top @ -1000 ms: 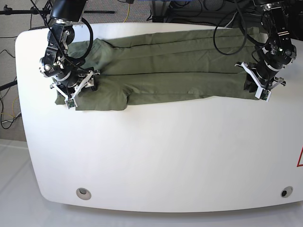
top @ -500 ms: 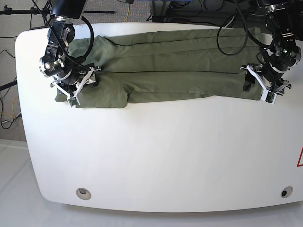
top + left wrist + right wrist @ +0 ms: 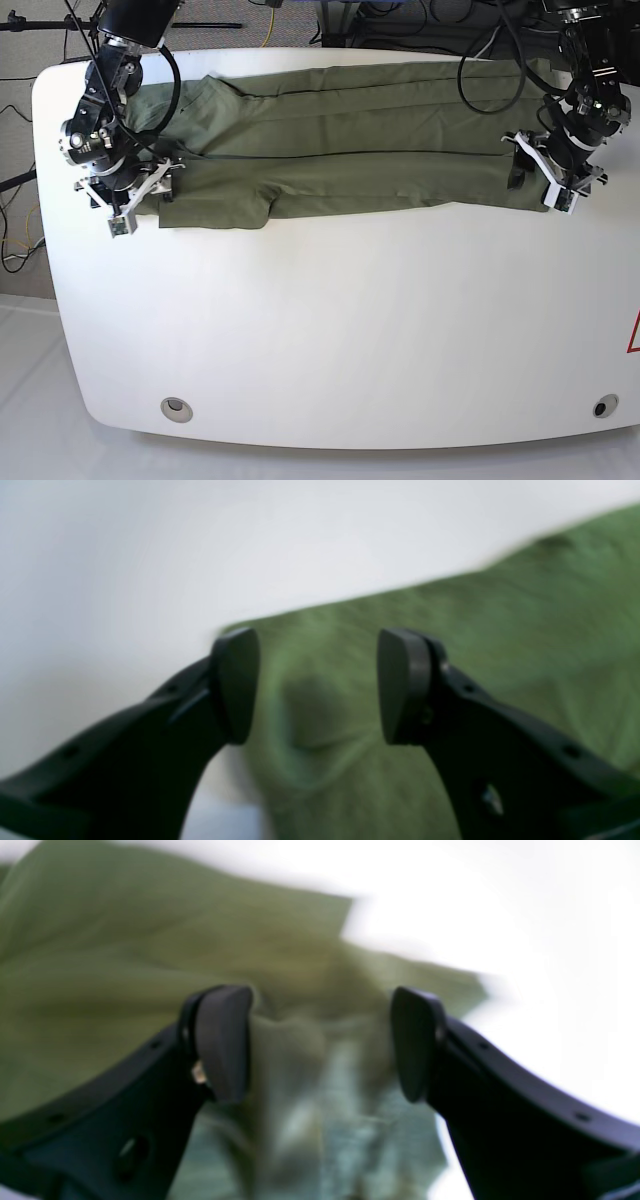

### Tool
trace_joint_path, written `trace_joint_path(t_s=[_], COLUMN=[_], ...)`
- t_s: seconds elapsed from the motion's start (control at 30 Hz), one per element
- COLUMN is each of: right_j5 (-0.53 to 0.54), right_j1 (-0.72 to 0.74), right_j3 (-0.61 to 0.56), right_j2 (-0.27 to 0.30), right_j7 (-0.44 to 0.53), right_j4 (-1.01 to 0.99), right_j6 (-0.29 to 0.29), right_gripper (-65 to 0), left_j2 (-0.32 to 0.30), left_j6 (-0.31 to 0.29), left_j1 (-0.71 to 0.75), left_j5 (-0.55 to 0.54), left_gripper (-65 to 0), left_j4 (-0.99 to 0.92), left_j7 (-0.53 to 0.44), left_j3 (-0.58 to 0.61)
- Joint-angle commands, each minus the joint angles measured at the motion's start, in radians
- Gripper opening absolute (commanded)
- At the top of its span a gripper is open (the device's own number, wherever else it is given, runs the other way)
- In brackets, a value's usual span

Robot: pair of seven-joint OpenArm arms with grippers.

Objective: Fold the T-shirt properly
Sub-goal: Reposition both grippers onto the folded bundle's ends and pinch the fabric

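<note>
T-shirt (image 3: 340, 145): olive-green, lying as a long band across the far half of the table, already doubled lengthwise, one sleeve flap sticking out toward the near side at base view's left.
Right gripper (image 3: 140, 195): at base view's left, over the sleeve end; jaws apart with nothing between them, cloth seen under them in the wrist view (image 3: 320, 1045).
Left gripper (image 3: 548, 178): at base view's right, at the hem end; jaws apart and empty, near corner of the cloth lying below the fingertips in its wrist view (image 3: 318, 685).
Step in hand: by the look of it, the gap between folds, lengthwise fold laid down, both ends let go.
Next move: likely a fresh grip on one or both ends to bring them across the band's length; calls for pinching all layers together at the edge so the thin fabric does not slide apart, and for tucking the stray sleeve flap in first.
Table (image 3: 330, 330): white, smooth, rounded corners, near half bare, two small round fittings by the near edge.
Room: black cables and stands behind the far edge, grey floor at base view's left.
</note>
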Motion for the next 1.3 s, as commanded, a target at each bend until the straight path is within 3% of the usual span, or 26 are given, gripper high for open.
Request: trace_joint_path(t_s=[0.0, 0.07, 0.27, 0.37, 1.17, 1.27], right_j5=[0.012, 0.009, 0.011, 0.014, 0.018, 0.018], right_j1=[0.013, 0.011, 0.003, 0.005, 0.053, 0.071], right_j3=[0.024, 0.025, -0.003, -0.01, -0.058, -0.066], right_j2=[0.014, 0.014, 0.014, 0.014, 0.023, 0.028], right_j7=[0.058, 0.068, 0.078, 0.076, 0.099, 0.108], right_j4=[0.011, 0.013, 0.005, -0.006, -0.159, -0.19], right_j6=[-0.001, -0.001, -0.013, -0.013, -0.001, 0.002], right_gripper=[-26.4, -27.5, -25.4, -25.3, -26.8, -26.4], left_j2=[-0.005, 0.0, 0.007, 0.01, 0.037, 0.035], left_j6=[0.001, 0.0, 0.0, -0.001, 0.004, 0.007], left_j1=[-0.004, -0.005, -0.003, -0.004, -0.051, -0.064], left_j5=[-0.009, -0.009, -0.007, -0.005, 0.008, 0.008], left_gripper=[-34.9, -36.4, -57.7, -64.5, -65.0, -61.6], left_j4=[0.024, 0.029, 0.048, 0.048, 0.057, 0.056], left_j7=[-0.022, -0.022, 0.004, 0.012, 0.074, 0.076], left_j3=[-0.001, 0.001, -0.006, -0.005, -0.037, -0.036])
